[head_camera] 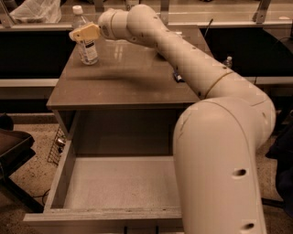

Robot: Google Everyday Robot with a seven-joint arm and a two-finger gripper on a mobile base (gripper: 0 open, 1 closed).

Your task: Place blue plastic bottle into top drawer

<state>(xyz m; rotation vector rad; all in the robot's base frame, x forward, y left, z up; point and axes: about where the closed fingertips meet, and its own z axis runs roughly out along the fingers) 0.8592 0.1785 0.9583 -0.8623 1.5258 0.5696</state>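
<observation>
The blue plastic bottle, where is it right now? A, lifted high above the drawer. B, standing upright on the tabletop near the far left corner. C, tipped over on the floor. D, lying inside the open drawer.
B: the blue plastic bottle stands upright on the table near its far left corner, with the gripper at its upper part; the open top drawer below has no bottle in it.

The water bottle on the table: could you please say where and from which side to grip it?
Grip the bottle by its straight body near the label, coming level from the side: it stands upright on the table and narrows toward the cap. The gripper sits at its upper body, reaching from the picture's right.
</observation>
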